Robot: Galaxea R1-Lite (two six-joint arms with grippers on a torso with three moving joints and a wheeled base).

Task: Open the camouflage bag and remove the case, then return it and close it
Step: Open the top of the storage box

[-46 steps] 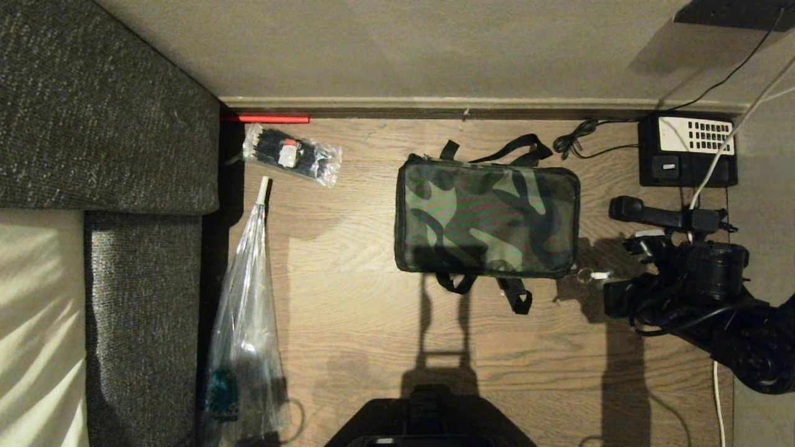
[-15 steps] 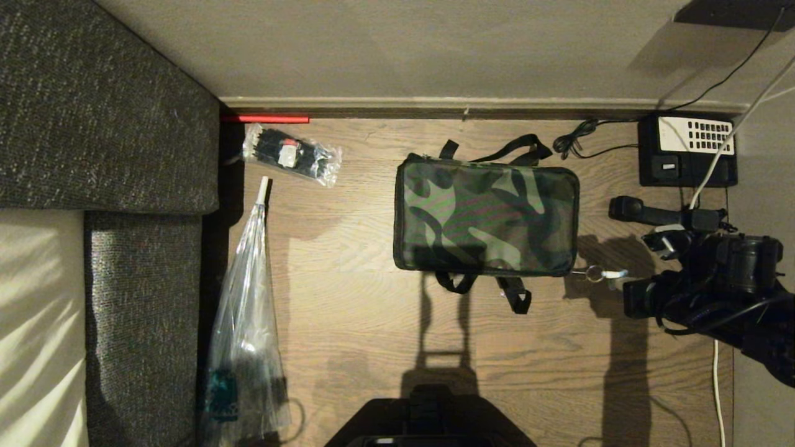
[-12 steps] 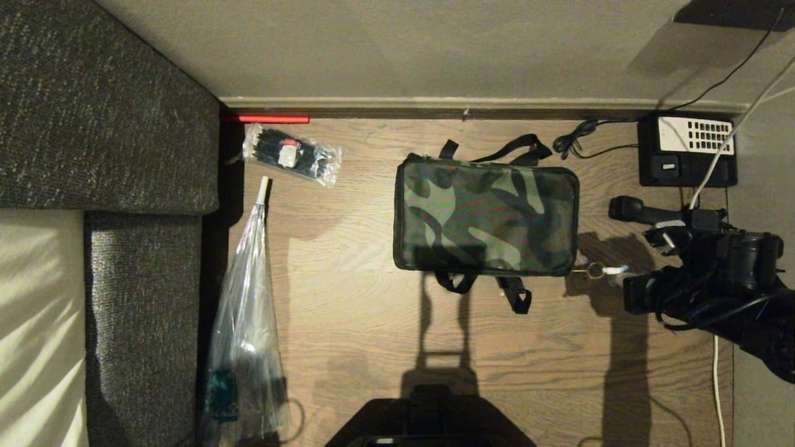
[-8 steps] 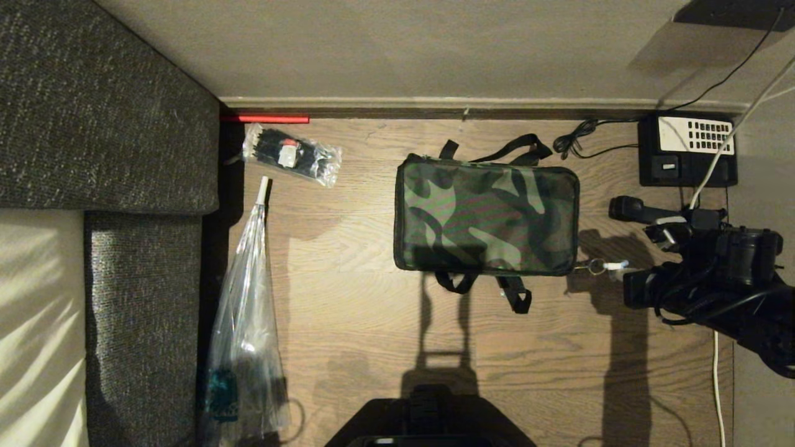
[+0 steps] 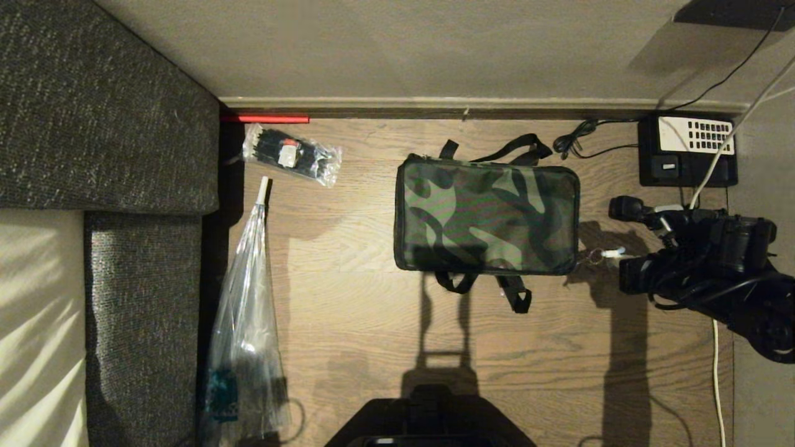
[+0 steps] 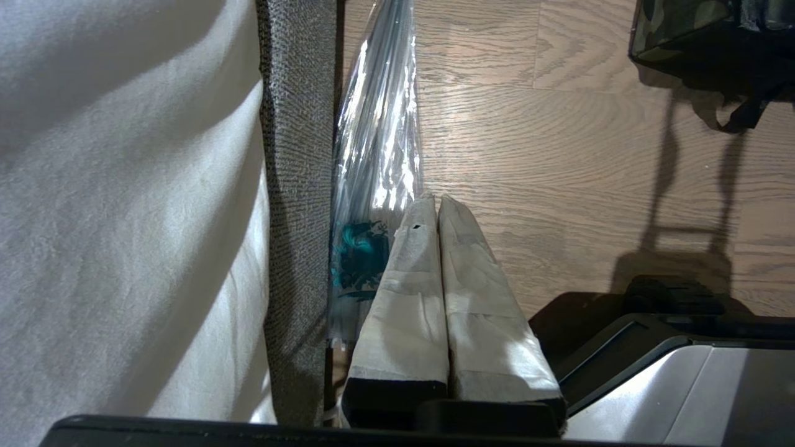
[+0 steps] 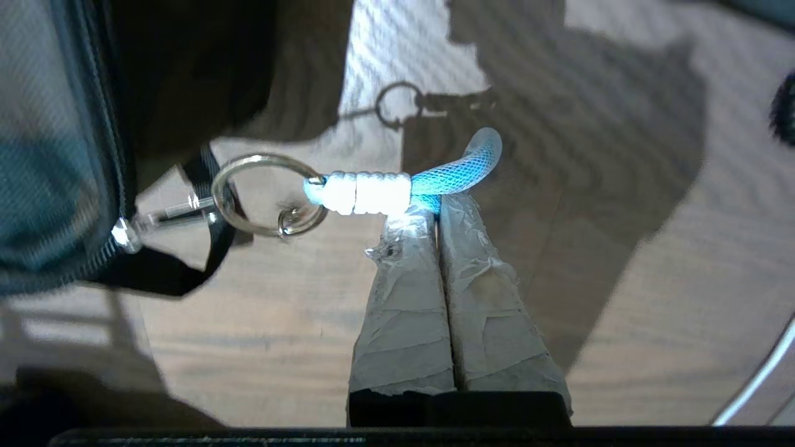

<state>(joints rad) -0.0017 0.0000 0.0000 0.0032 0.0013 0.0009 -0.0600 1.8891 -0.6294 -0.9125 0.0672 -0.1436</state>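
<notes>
On the floor by the wall I list the bag (image 5: 487, 214), zipped. Right gripper (image 7: 435, 214) beside its right end; only my right wrist view shows it pinching the pull cord (image 7: 456, 175). Left gripper (image 6: 431, 202) parked, closed empty.

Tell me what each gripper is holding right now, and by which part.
The right gripper is shut on the pale blue cord pull, linked by a metal ring to the camouflage fabric bag's zipper. The left gripper, parked, holds nothing.

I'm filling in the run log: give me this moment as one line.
stage: unzipping | right gripper: shut on zipper cord | camouflage bag: closed, on floor | left gripper: shut, parked beside plastic sleeve
</notes>
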